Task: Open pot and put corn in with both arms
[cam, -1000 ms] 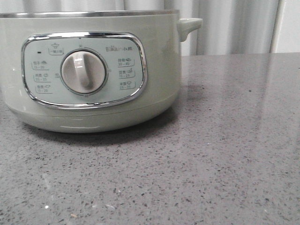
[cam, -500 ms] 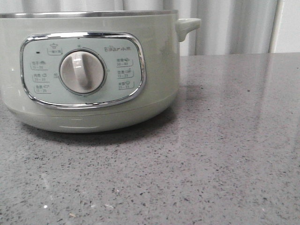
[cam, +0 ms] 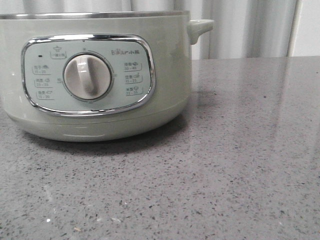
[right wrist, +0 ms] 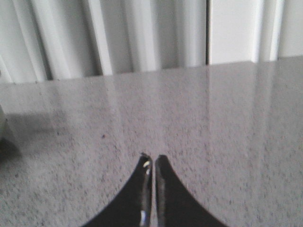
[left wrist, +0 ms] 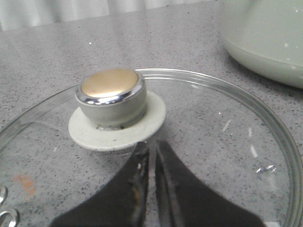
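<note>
lying beside the pot (left wrist: 265,42), glass lid (left wrist: 246,137) on counter (cam: 240,165), both arms' fingers (left wrist: 142,179) pressed together

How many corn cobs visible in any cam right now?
0. None shows on the countertop near the pot, by the glass lid, or in the right wrist view. One could be inside the pot or off-frame.

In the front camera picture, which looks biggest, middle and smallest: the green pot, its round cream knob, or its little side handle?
Largest to smallest, as they look in the front view:
1. The pale sage-green pot, by far.
2. The round cream knob.
3. The small side handle, though it sits farther from the camera.
</note>
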Controlling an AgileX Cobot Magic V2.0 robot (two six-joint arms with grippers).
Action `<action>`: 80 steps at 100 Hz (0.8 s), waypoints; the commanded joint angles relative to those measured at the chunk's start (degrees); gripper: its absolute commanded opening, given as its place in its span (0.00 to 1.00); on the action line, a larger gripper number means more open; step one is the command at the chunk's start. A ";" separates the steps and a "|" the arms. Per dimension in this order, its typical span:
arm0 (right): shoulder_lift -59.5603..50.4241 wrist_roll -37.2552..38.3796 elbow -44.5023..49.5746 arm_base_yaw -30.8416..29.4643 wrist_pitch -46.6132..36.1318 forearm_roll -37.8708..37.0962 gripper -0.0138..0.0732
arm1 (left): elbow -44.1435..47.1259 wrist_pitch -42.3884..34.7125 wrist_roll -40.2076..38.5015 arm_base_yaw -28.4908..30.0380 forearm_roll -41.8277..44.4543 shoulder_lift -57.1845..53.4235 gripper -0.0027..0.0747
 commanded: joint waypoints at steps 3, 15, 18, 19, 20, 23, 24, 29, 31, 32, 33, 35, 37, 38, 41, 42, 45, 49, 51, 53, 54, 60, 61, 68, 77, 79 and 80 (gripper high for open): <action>-2.69 -0.35 1.97 -0.32 -4.51 -0.07 0.07 | 0.34 -1.32 -0.50 -0.39 -0.17 -1.94 0.01; -6.37 -0.49 2.92 -0.54 3.01 -1.46 0.07 | 0.34 -1.32 -0.50 -0.39 -0.17 -1.94 0.01; -6.23 -0.49 2.92 -0.54 4.38 -1.46 0.07 | 0.34 -1.47 -0.50 -0.39 -0.17 -1.94 0.01; -6.24 -0.49 2.92 -0.54 4.70 -1.63 0.07 | 0.34 -1.47 -0.50 -0.39 -0.17 -1.94 0.01; -6.24 -0.49 2.92 -0.54 5.45 -1.63 0.07 | 0.34 -1.47 -0.50 -0.39 -0.17 -1.94 0.01; -6.24 -0.49 2.92 -0.64 6.63 -2.03 0.07 | 0.34 -1.60 -0.50 -0.39 -0.17 -1.94 0.01; -6.24 -0.49 2.92 -0.64 7.26 -2.02 0.07 | 0.34 -1.60 -0.50 -0.39 -0.17 -1.94 0.01; -6.24 -0.49 2.92 -0.64 9.72 -2.51 0.07 | 0.34 -1.73 -0.50 -0.39 -0.17 -1.94 0.01; -6.24 -0.49 2.92 -0.64 10.79 -2.63 0.07 | 0.34 -1.73 -0.50 -0.39 -0.17 -1.94 0.01; -6.24 -0.49 2.92 -0.64 11.16 -2.77 0.07 | 0.34 -1.73 -0.50 -0.39 -0.17 -1.94 0.01; -6.24 -0.49 2.92 -0.64 11.51 -2.90 0.07 | 0.34 -1.73 -0.50 -0.39 -0.17 -1.94 0.01; -6.24 -0.49 2.92 -0.64 12.50 -3.02 0.07 | 0.34 -1.73 -0.50 -0.39 -0.17 -1.94 0.01; -6.24 -0.49 2.92 -0.64 13.60 -3.15 0.07 | 0.34 -1.73 -0.50 -0.39 -0.17 -1.94 0.01; -6.24 -0.49 2.92 -0.64 14.25 -3.29 0.07 | 0.34 -1.73 -0.50 -0.39 -0.17 -1.94 0.01; -6.24 -0.49 2.92 -0.64 15.60 -3.29 0.07 | 0.34 -1.73 -0.50 -0.39 -0.17 -1.94 0.01; -6.24 -0.49 2.92 -0.64 15.44 -3.29 0.07 | 0.34 -1.73 -0.50 -0.39 -0.17 -1.94 0.01; -6.24 -0.49 2.92 -0.64 15.43 -3.29 0.07 | 0.34 -1.73 -0.50 -0.39 -0.17 -1.94 0.01; -6.24 -0.49 2.92 -0.64 15.43 -3.29 0.07 | 0.34 -1.73 -0.50 -0.39 -0.17 -1.94 0.01; -6.24 -0.49 2.92 -0.64 15.43 -3.29 0.07 | 0.34 -1.73 -0.50 -0.39 -0.17 -1.94 0.01; -6.24 -0.49 2.92 -0.64 15.43 -3.29 0.07 | 0.34 -1.73 -0.50 -0.39 -0.17 -1.94 0.01; -6.24 -0.49 2.92 -0.64 15.43 -3.29 0.07 | 0.34 -1.73 -0.50 -0.39 -0.17 -1.94 0.01; -6.24 -0.49 2.92 -0.64 15.34 -3.29 0.07 | 0.34 -1.73 -0.50 -0.39 -0.17 -1.94 0.01; -6.24 -0.49 2.92 -0.64 15.34 -3.29 0.07 | 0.34 -1.73 -0.50 -0.39 -0.17 -1.94 0.01; -6.24 -0.49 2.92 -0.64 15.34 -3.29 0.07 | 0.34 -1.73 -0.50 -0.39 -0.17 -1.94 0.01; -6.24 -0.49 2.92 -0.64 15.34 -3.29 0.07 | 0.34 -1.73 -0.50 -0.39 -0.17 -1.94 0.01; -6.24 -0.49 2.92 -0.64 15.34 -3.29 0.07 | 0.34 -1.73 -0.50 -0.39 -0.17 -1.94 0.01; -6.24 -0.49 2.92 -0.64 15.34 -3.29 0.07 | 0.34 -1.73 -0.50 -0.39 -0.17 -1.94 0.01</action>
